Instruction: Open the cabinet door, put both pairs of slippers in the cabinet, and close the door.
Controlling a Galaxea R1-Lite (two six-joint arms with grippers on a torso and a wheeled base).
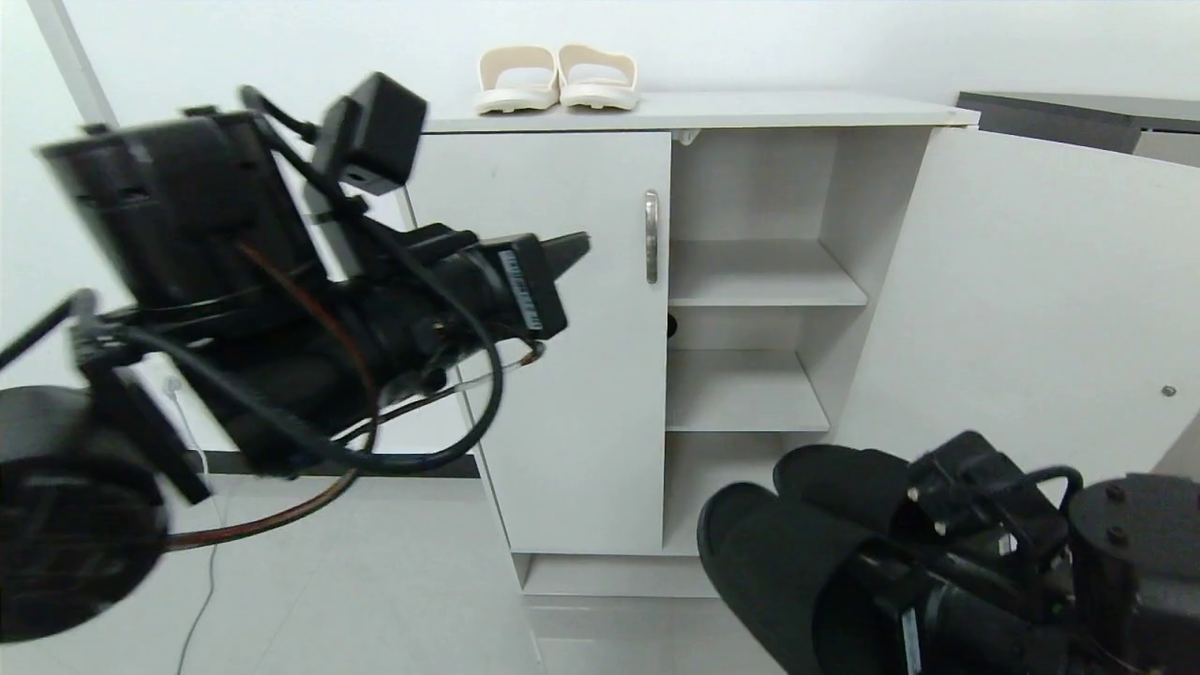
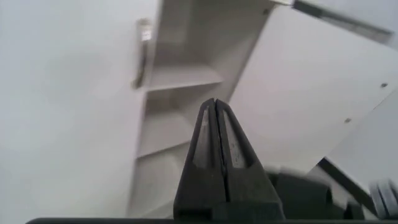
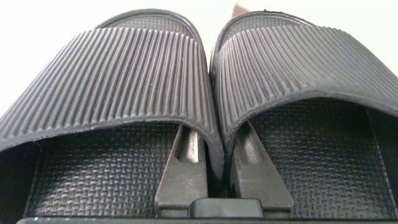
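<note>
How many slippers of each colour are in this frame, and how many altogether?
cream slippers, on top of the cabinet: 2
black slippers, clamped in the right gripper: 2
Total: 4 slippers

A thin white cable (image 1: 213, 562) is trailing down the wall (image 1: 234, 37) onto the pale floor (image 1: 394, 581). Far right, a dark-topped grey unit (image 1: 1069, 108) is sitting against that wall.
</note>
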